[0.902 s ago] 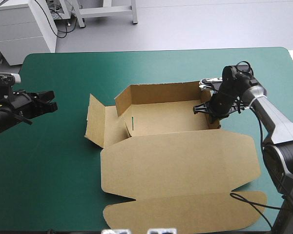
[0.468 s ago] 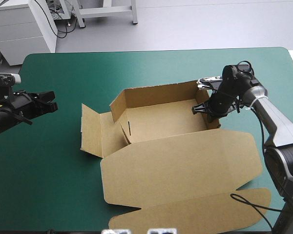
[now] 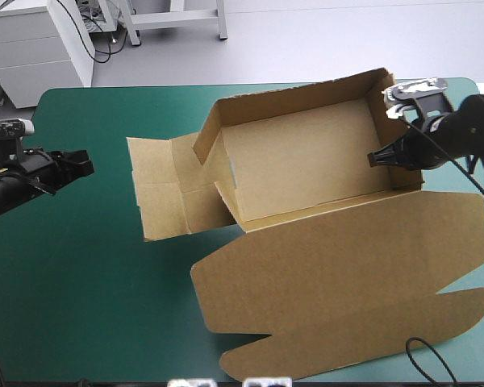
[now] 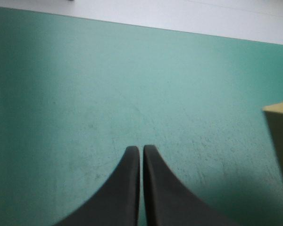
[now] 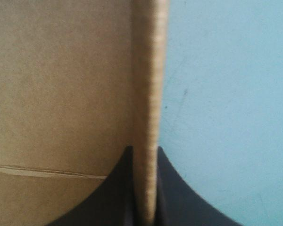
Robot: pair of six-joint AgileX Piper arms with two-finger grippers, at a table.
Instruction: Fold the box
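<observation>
right gripper (image 3: 377, 159) (image 5: 145, 149): we see it clamped on the right wall (image 3: 397, 129) (image 5: 150, 70) of the box (image 3: 306, 169) (image 5: 61, 84), the board's edge running straight ahead between its fingers (image 5: 113, 197).
left gripper (image 3: 81, 165) (image 4: 141, 148): we find its tips pressed together with nothing between them, above bare cover (image 3: 89, 266) (image 4: 85, 94).
box: brown open tray with its walls up, well apart from the left gripper, one corner (image 4: 279, 113) showing ahead of it and to one side.
lid (image 3: 339, 274): flat, on the near side of the right gripper.
flap (image 3: 165, 189): sticking out at a tilt on the tray's side toward the left gripper.
cover: teal-green (image 5: 226, 94), outside the held wall.
</observation>
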